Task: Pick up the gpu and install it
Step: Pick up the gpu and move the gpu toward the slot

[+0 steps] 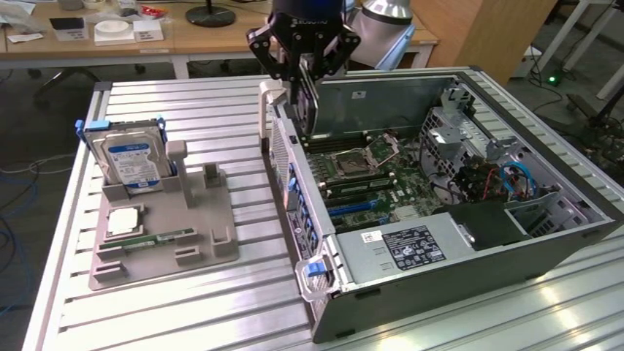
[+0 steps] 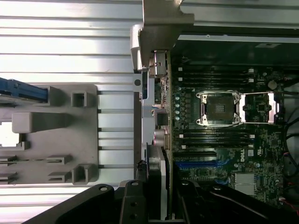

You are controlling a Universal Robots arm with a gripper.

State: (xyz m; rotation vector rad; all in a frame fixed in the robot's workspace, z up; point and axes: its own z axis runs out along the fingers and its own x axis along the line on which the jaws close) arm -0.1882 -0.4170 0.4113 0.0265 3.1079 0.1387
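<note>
My gripper hangs over the back left rim of the open computer case, shut on the gpu. The gpu is a thin dark card held on edge, pointing down, with its lower end just inside the case above the motherboard. In the wrist view the gpu is seen edge-on between my fingers, running along the case's rear wall. The motherboard, with its empty processor socket and blue slots, lies beside it.
A grey parts holder sits on the slatted metal table at the exterior view's left. It carries an upright hard drive, a processor chip and a green memory stick. Cables and drive cages crowd the case's right side.
</note>
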